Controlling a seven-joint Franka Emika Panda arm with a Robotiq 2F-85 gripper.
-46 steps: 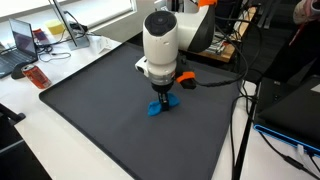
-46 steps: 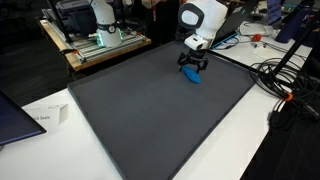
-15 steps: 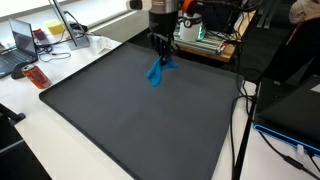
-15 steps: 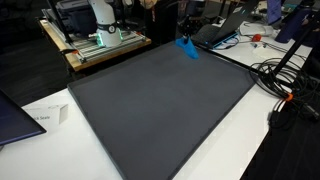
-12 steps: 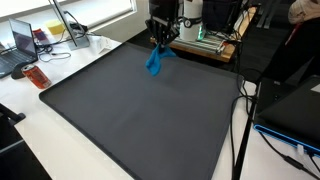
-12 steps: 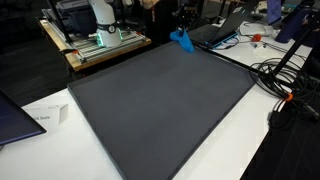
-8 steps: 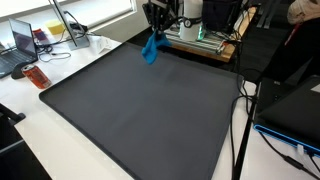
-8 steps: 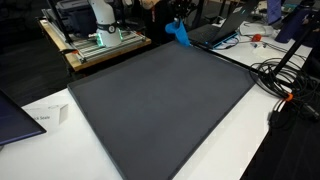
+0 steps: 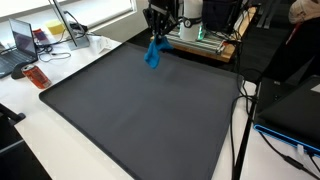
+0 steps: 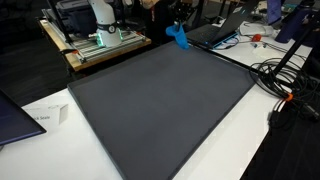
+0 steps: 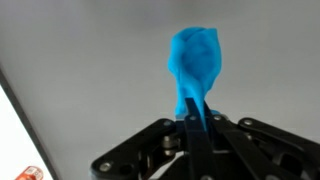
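Note:
A small blue cloth (image 9: 152, 53) hangs in the air above the far edge of the dark grey mat (image 9: 140, 120). My gripper (image 9: 156, 37) is shut on its upper end. In an exterior view the blue cloth (image 10: 180, 37) dangles below the black gripper (image 10: 178, 24) near the top of the picture. The wrist view shows the cloth (image 11: 195, 65) bunched and drooping away from my gripper (image 11: 194, 116), whose two black fingers are pressed together on it. The mat (image 11: 90, 60) lies well beneath.
A laptop (image 9: 22, 42) and an orange object (image 9: 36, 77) sit on the white table beside the mat. Lab equipment (image 10: 103, 38) stands on a bench behind, with cables (image 10: 285, 85) at one side. A white card (image 10: 45, 116) lies near the mat's corner.
The gripper has risen and carried the blue cloth up and toward the mat's far edge over the last second. Three seconds ago the cloth was down on the mat.

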